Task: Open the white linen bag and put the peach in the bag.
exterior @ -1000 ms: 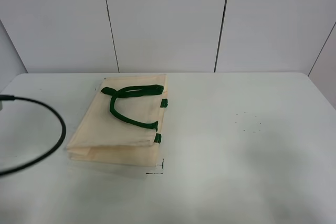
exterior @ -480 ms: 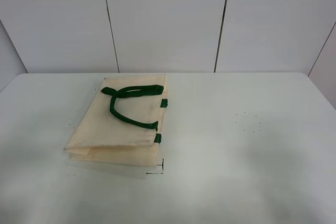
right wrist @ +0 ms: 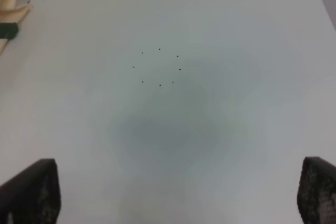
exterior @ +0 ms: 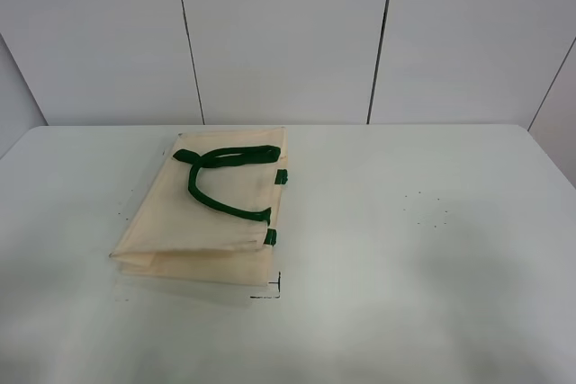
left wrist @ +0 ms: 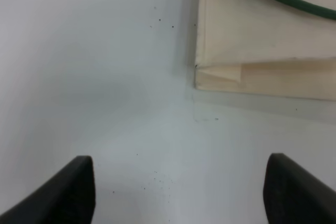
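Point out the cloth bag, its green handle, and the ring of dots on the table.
bag point(exterior: 189, 218): high view, top cloth panel.
green handle point(exterior: 209, 198): high view, curved strap.
ring of dots point(right wrist: 159, 67): right wrist view, centre of the ring.

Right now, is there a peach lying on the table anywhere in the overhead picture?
No. The overhead view shows only the white linen bag, lying flat with its green handles on top, on the white table.

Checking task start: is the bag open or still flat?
Shut and flat: the white linen bag lies folded on the table, handles resting on top.
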Robot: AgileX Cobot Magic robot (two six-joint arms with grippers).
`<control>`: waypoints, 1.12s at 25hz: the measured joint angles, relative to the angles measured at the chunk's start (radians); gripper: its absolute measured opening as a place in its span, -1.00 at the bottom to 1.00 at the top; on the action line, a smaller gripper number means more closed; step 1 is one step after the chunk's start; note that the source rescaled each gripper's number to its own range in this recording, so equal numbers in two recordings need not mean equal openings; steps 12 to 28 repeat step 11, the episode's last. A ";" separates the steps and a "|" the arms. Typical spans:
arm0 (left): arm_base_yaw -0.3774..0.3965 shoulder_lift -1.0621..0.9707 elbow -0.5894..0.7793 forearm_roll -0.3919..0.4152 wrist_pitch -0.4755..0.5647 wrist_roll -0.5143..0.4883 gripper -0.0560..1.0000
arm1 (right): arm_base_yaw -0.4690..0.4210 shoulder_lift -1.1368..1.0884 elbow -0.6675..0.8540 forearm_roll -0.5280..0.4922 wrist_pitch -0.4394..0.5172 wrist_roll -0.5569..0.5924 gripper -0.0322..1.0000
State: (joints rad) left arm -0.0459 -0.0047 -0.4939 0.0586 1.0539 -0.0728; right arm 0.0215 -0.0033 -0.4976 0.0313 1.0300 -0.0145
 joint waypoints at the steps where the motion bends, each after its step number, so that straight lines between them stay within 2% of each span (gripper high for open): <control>1: 0.000 0.000 0.000 0.000 0.000 0.000 0.99 | 0.000 0.000 0.000 0.000 0.000 0.000 1.00; 28: 0.000 0.000 0.000 0.000 0.000 0.002 0.99 | 0.000 0.000 0.000 0.000 0.000 0.000 1.00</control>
